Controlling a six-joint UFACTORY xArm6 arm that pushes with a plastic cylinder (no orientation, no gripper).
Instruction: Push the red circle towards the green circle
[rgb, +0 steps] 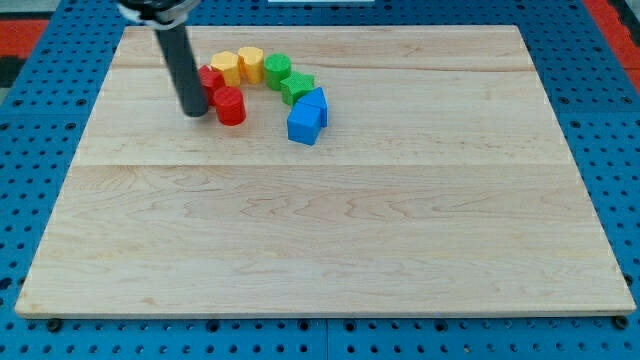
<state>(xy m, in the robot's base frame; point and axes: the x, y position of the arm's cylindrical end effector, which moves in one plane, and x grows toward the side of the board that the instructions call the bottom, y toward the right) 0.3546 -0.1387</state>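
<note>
The red circle (230, 105) sits on the wooden board (320, 230) near the view's top, just to the view's right of the rod's tip (194, 112), which looks to touch it or nearly so; the rod has no jaws. From the red circle, the green circle (277, 71) lies up and to the view's right, with yellow blocks (238, 66), another red block (210, 80), a second green block (297, 88) and blue blocks (307, 115) curving around.

Yellow blocks (238, 65) between red circle (230, 105) and green circle (277, 71)
</note>
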